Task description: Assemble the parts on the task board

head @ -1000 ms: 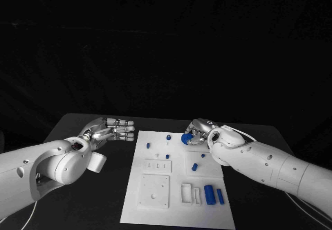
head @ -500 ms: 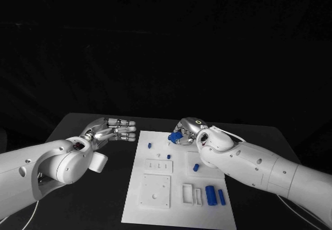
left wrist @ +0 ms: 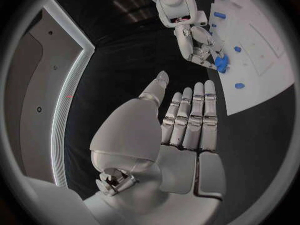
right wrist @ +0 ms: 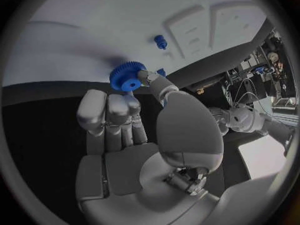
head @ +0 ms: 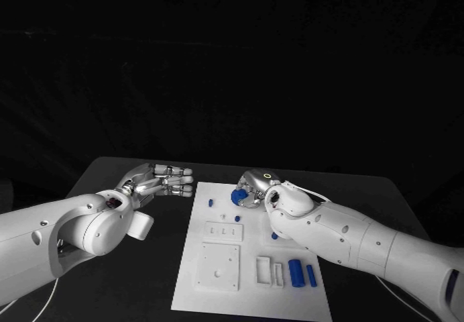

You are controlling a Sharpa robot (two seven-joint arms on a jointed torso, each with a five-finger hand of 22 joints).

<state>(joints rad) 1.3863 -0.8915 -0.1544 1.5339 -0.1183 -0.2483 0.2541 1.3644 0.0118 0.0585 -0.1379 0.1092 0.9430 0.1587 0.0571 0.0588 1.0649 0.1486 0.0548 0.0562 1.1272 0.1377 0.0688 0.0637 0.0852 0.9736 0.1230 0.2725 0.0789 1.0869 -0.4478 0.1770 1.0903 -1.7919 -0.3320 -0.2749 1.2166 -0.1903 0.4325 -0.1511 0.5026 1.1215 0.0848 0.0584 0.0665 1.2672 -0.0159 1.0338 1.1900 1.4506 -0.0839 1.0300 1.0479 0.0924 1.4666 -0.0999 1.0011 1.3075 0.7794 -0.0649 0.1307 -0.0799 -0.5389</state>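
Right robot hand (head: pixel 253 190) pinches blue gear (right wrist: pixel 127 77) above far end of board (head: pixel 253 285), pegs (head: pixel 232 218) just nearside. Left robot hand (head: pixel 159 182) open, empty, over worktop (head: pixel 121 176) beside board.

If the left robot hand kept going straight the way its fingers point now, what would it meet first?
Probably the task board: the left robot hand points its fingers at the board's near edge, with bare table between. The small blue part lies just past that edge; depth is unclear.
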